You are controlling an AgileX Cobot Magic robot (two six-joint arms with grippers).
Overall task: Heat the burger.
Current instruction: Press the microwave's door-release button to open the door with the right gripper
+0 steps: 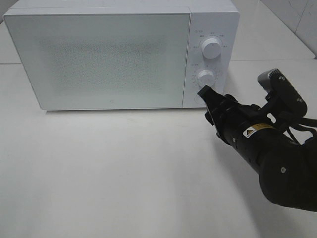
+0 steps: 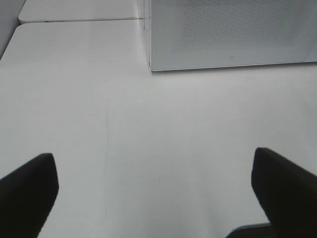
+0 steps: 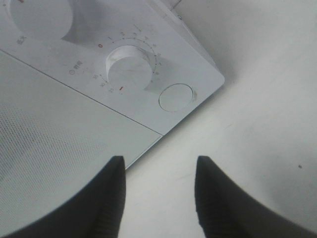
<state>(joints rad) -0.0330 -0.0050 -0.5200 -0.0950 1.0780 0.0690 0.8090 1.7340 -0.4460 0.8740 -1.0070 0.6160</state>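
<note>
Robot at the microwave: the right gripper (image 1: 204, 93) hovers at the control panel of a white microwave oven (image 1: 99, 54). Its tips are just in front of the round button (image 3: 176, 97) below the lower dial (image 1: 205, 78), and its jaws stand partly apart with nothing between them. The left gripper (image 2: 153, 156), outside the overhead view, hangs spread wide and empty above the white table (image 1: 124, 168), off the oven's front left corner.

The burger appears in no view. The oven door (image 1: 99, 74) is shut and its dotted panel hides the inside, so it cannot be told whether the burger sits there.

A burger would probably be light, soft and loosely stacked, so a hard pinch could squash it or shear the layers apart. A gentle, wide hold low across the sides of the bun looks the safest way to take it.

The table in front of the oven lies bare, giving plenty of room to move. If the door hinges on the side away from the dials, it would sweep that area, towards the left gripper. The right arm is bulky and sits close to the oven's front right corner, so there is little slack there. A table seam runs beside the oven's left side.
</note>
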